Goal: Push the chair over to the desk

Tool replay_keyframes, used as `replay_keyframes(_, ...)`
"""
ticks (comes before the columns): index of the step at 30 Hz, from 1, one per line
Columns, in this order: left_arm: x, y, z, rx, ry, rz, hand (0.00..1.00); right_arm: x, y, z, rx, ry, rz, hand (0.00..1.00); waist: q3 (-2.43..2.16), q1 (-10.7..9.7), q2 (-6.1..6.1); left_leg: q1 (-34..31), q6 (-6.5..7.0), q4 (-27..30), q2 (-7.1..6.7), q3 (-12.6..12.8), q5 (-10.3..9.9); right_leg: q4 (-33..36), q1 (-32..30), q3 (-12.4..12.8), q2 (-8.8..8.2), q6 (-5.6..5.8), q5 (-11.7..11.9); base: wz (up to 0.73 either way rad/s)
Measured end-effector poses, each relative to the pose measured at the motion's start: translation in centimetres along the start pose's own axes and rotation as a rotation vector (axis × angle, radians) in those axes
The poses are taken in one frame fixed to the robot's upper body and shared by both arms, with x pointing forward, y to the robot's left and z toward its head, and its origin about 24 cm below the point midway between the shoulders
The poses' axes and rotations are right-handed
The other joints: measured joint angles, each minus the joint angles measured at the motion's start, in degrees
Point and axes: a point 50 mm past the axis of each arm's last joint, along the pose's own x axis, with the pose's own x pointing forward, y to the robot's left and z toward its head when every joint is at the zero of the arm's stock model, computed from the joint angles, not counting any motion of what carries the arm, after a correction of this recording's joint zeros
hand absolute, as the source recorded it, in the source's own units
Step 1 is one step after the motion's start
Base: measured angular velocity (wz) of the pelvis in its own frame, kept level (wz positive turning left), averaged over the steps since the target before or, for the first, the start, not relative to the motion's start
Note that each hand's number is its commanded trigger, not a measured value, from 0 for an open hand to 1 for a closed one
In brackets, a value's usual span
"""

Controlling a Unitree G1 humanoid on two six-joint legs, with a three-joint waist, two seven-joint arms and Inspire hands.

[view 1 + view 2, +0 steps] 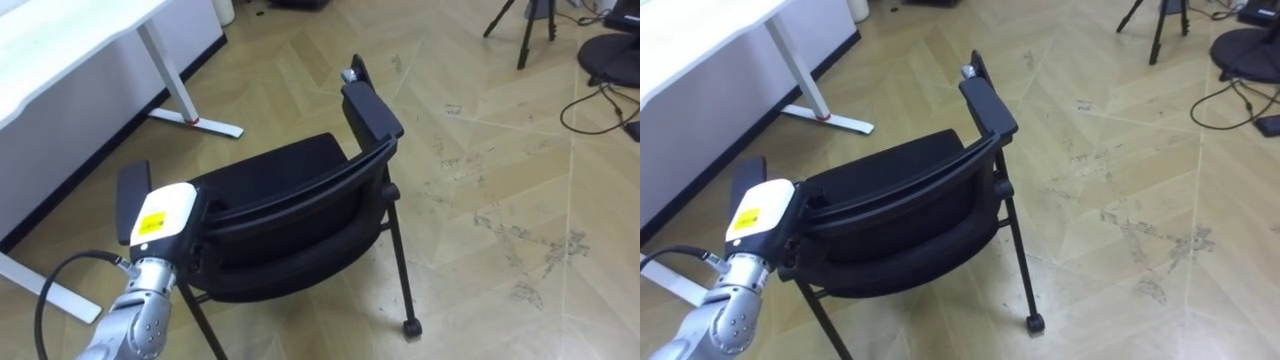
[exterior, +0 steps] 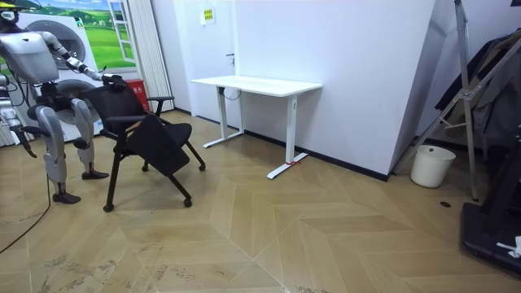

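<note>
A black chair (image 1: 290, 200) with armrests and castors stands on the wood floor right before me, its backrest towards me. In the room view I stand behind the chair (image 2: 142, 122) at the room view's left. My left hand (image 1: 160, 215) rests at the left end of the backrest, beside the left armrest (image 1: 132, 200). Its white back with a yellow tag faces up, and its fingers are hidden against the black backrest. The right armrest (image 1: 370, 105) points away from me.
A white desk (image 1: 60, 40) on a metal foot (image 1: 195, 120) stands to my left, near a white wall (image 2: 342, 73). A tripod (image 1: 525, 30) and floor cables (image 1: 600, 100) lie ahead on the right. A white bin (image 2: 431, 165) stands by the wall.
</note>
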Motion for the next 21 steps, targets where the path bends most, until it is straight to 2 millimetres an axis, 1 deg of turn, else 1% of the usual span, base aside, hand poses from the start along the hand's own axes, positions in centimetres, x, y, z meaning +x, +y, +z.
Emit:
replay_keyframes(9,0.0,0.0,0.0,0.002,0.002,0.001,1.00,0.0,0.0,0.0,0.006,0.001,0.007,0.00,0.03,0.0,-0.07,0.1,0.00,0.1,0.00,0.3,0.0,0.0,-0.1,0.3,0.00,0.00,0.0,0.00)
replay_keyframes(13,0.0,0.1,0.0,0.006,-0.002,0.004,1.00,-0.1,-0.2,-0.4,0.090,0.009,-0.007,0.00,0.03,-0.2,-0.12,-0.2,0.00,0.0,0.00,0.3,0.0,-0.1,-0.3,0.5,0.01,0.02,0.0,0.00)
replay_keyframes(18,0.1,0.4,0.1,0.009,-0.012,0.018,1.00,-0.6,-1.5,-2.4,0.235,0.052,-0.054,0.00,-0.09,-0.6,0.03,-1.3,0.01,0.3,0.02,0.3,0.0,0.3,-1.0,0.5,0.00,-0.02,0.0,0.01)
replay_keyframes(20,0.0,0.5,-0.2,0.010,-0.004,0.026,1.00,-1.2,-2.6,-4.0,0.349,0.075,-0.099,0.00,-0.07,-1.0,-0.01,-1.2,0.00,0.5,0.02,0.5,0.0,0.3,-1.2,0.7,0.00,-0.02,0.0,0.00)
replay_keyframes(21,-0.1,0.5,-0.3,0.007,0.001,0.029,1.00,-1.3,-2.9,-4.4,0.384,0.079,-0.115,0.00,-0.06,-1.3,-0.04,-1.2,0.00,0.5,0.02,0.5,0.0,0.3,-1.2,0.7,0.00,-0.01,0.0,0.00)
